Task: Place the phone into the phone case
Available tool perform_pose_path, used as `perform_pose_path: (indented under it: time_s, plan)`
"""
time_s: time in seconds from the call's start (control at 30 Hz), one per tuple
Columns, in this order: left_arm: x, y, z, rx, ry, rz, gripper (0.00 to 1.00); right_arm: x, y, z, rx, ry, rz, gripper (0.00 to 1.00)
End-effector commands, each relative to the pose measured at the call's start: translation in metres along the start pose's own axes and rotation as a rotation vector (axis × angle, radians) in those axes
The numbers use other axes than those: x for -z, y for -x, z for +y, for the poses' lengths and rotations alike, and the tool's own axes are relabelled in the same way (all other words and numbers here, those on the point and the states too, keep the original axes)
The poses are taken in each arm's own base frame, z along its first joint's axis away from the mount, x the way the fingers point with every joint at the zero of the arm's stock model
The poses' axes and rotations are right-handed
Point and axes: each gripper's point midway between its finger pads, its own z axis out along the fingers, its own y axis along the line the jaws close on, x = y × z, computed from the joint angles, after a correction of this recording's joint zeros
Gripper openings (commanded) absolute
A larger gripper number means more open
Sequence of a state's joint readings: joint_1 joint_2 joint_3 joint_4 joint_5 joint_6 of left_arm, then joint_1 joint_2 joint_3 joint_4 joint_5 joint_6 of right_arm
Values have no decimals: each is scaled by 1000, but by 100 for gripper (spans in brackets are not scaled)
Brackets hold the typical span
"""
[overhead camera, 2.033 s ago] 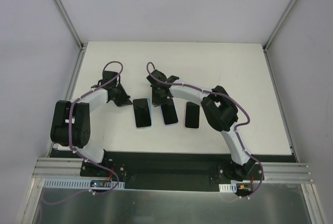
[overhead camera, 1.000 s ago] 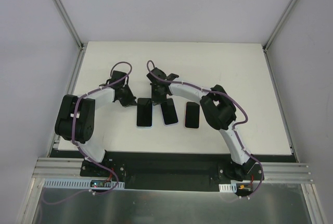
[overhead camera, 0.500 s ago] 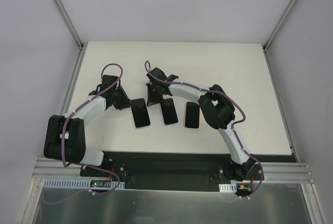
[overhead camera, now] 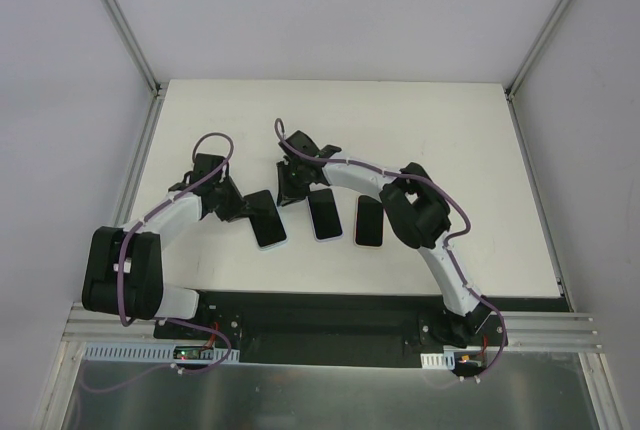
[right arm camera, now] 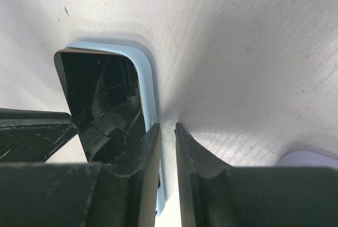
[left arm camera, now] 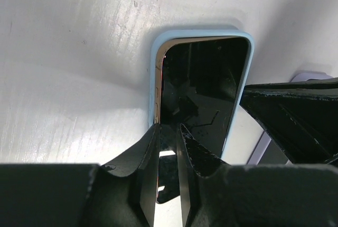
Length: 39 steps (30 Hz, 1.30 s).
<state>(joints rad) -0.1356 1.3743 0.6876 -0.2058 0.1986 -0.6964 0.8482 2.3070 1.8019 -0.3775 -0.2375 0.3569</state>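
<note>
Two grippers: both low over the black phone (overhead camera: 265, 218), which lies screen-up inside a pale blue soft case (left arm camera: 153, 53) on the white table (overhead camera: 450, 150).
Left gripper (left arm camera: 168, 132): fingers (left arm camera: 145, 158) barely parted, their slim gap straddling one long edge of the black phone; whether they pinch it, I cannot tell.
Right gripper (right arm camera: 167, 129): fingers (right arm camera: 193, 158) also a slit apart, tips down at the case's opposite long rim, one over the screen, the other over bare table.
Phone position: tilted, just beside a lavender-cased phone (overhead camera: 324, 214).
</note>
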Motion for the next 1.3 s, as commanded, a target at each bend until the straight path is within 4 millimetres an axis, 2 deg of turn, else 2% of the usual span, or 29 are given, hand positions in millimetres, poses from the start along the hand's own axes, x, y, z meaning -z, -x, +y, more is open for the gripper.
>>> perform_pose_path:
  time_s: [0.0,0.1,0.3,0.5,0.67,0.73,0.8,0.83,0.9,0.93,1.03,1.2,1.27]
  plan:
    - [-5,-8,12,-1,32,24,16,21,-11,22,20,67,33,22]
    - [-10,-14,20,15,56,42,15,25,-12,25,22,80,37,22]
    - [-16,-19,18,19,35,65,14,35,-10,31,24,99,24,24]
    - [-26,-30,30,49,77,118,12,47,-8,41,23,134,18,25]
    - [-26,-33,31,60,79,126,9,53,-10,45,26,153,18,26]
    - [-24,-31,26,53,59,121,11,57,-9,49,28,169,15,29]
    - [-18,-24,17,44,32,97,17,61,-10,51,32,176,15,33]
    - [-15,-20,14,34,22,83,23,63,-10,51,36,178,13,35]
    - [-6,-12,5,19,5,56,26,64,-11,50,37,177,12,41]
    - [-4,-9,4,6,7,48,31,64,-12,50,35,176,13,43]
    - [3,1,3,-20,28,17,37,62,-17,48,32,176,27,48]
    - [5,7,1,-41,29,6,40,57,-23,41,27,168,42,51]
    - [4,7,0,-45,31,12,36,56,-25,40,25,166,46,51]
